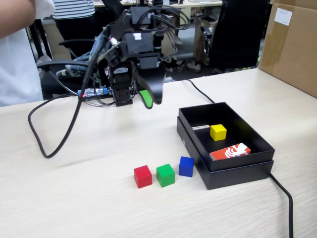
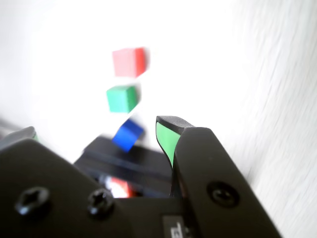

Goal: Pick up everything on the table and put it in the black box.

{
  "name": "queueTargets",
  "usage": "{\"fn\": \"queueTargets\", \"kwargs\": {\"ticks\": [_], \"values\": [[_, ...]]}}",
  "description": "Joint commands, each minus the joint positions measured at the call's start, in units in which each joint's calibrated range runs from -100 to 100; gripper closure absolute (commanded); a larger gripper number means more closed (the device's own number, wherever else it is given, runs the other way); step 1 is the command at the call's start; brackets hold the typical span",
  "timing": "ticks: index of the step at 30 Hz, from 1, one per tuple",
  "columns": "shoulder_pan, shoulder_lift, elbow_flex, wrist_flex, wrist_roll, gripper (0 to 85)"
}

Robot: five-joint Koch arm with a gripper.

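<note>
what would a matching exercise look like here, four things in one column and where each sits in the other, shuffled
Things
1. yellow cube
2. blue cube
3. red cube
4. orange-and-white packet

Places, as the fixed view shows them
A. on the table, left end of the row of three cubes
B. inside the black box, near its front wall
C. on the table, the cube of the row nearest the box
D. inside the black box, toward its back, beside a thin silver stick

Pairs: 1-D, 2-C, 3-A, 4-B
</note>
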Motion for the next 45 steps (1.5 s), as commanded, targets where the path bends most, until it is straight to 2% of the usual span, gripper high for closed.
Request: {"fn": "queueTargets", "kwargs": {"ticks": [1,7,13,18,25,28,31,32,33,35,41,42,45], "values": [[-1.4,6.6,5.0,0.6,-1.3,37.0],[-2.8,25.5,17.0,0.6,-2.1,38.0],[-3.0,35.1,21.5,0.7,-2.4,38.2],[-2.9,43.0,26.3,1.7,-2.9,43.8],[-3.0,46.5,28.0,1.7,-2.3,72.0],[-3.1,44.0,26.8,1.6,-2.0,79.1],[-3.2,35.4,22.9,0.3,-1.8,79.9],[-3.2,31.2,21.0,0.0,-1.8,79.9],[-2.5,17.1,14.4,-0.7,-1.8,79.9],[-1.3,8.0,11.5,-0.7,-1.8,79.9],[6.0,-3.2,11.7,-0.9,0.6,79.8],[8.7,-2.4,13.3,-1.0,2.1,79.8],[11.8,2.5,15.3,-1.0,3.7,79.8]]}}
